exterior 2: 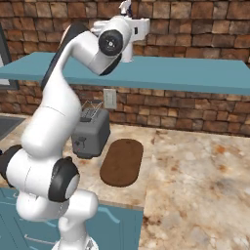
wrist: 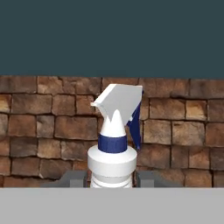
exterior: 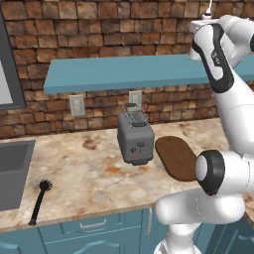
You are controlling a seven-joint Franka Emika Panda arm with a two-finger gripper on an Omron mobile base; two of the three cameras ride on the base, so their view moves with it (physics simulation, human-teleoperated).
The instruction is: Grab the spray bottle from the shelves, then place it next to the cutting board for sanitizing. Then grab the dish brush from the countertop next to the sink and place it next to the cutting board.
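The spray bottle (wrist: 112, 159), white with a blue collar and trigger, stands upright in the hand view in front of the brick wall. My gripper (wrist: 111, 178) is shut on its body, with one dark fingertip (wrist: 73, 177) pressed on each side. In the right base view its white head (exterior 2: 126, 6) pokes up above my raised hand, over the teal shelves (exterior 2: 176, 74). The dark oval cutting board (exterior: 176, 158) lies on the countertop (exterior: 89, 171) right of the toaster. The black dish brush (exterior: 39, 199) lies near the front edge, beside the sink (exterior: 12, 168).
A grey toaster (exterior: 135, 139) stands just left of the cutting board (exterior 2: 122, 161), under the shelves (exterior: 124, 72). Two wall outlets (exterior: 77, 105) sit on the brick wall behind it. A wide stretch of countertop (exterior 2: 205, 185) lies right of the board.
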